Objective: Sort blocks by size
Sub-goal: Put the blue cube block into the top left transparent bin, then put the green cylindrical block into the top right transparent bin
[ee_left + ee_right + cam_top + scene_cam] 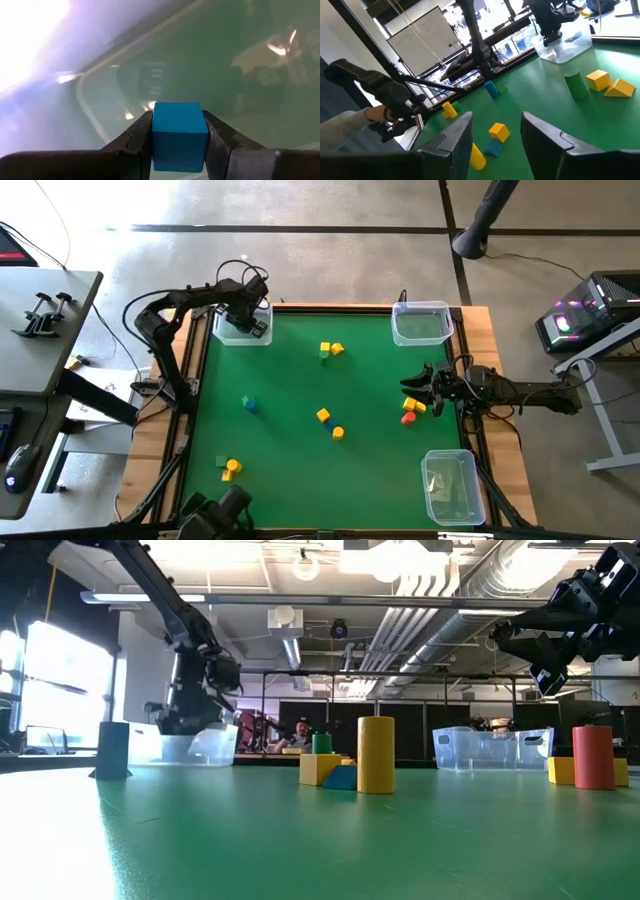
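My left gripper (255, 315) hangs in the clear bin (243, 327) at the table's far left corner, shut on a blue block (180, 134). In the left wrist view the bin's rim (90, 107) shows below the block. Loose on the green mat lie a yellow-green group (330, 350), a blue-green pair (248, 404), a yellow-blue group (328, 423), a green-yellow group (228, 468) and a red-yellow group (412, 412). My right gripper (412, 385) waits open at the right edge, over the red-yellow group. My left gripper pinches the blue block by two opposite side faces (157, 137) between its two fingers (136, 137). The fingers point steeply down from above. The block sits square in the hold, low inside the far left bin.
A second clear bin (421, 323) stands at the far right corner and a third (450, 485) at the near right corner. A wooden rim (190, 370) frames the mat. Beyond the table in the right wrist view, a person's hand (375, 114) holds a device.
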Controlling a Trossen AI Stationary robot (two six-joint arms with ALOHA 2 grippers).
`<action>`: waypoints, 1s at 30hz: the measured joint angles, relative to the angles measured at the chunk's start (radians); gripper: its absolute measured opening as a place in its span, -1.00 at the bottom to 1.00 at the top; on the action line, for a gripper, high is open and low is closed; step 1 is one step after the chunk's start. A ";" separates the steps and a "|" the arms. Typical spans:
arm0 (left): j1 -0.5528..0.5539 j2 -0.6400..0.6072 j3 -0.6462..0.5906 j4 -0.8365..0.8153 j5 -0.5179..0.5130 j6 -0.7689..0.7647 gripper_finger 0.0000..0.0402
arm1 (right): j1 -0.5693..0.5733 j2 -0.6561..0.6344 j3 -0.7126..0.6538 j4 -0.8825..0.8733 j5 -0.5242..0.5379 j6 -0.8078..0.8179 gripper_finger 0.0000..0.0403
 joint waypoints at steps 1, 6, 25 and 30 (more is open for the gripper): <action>0.000 0.002 0.000 0.001 0.002 0.003 -0.45 | 0.000 0.000 0.000 0.000 0.000 0.000 -0.22; -0.001 0.004 0.000 0.009 0.010 0.021 -0.34 | 0.000 0.000 0.000 0.000 0.000 0.000 -0.22; -0.001 -0.050 0.000 0.033 0.010 0.104 -0.04 | 0.000 0.000 0.000 0.000 0.000 0.000 -0.22; -0.001 -0.153 0.000 0.044 0.008 0.114 0.06 | 0.000 0.000 0.000 0.000 0.000 0.000 -0.22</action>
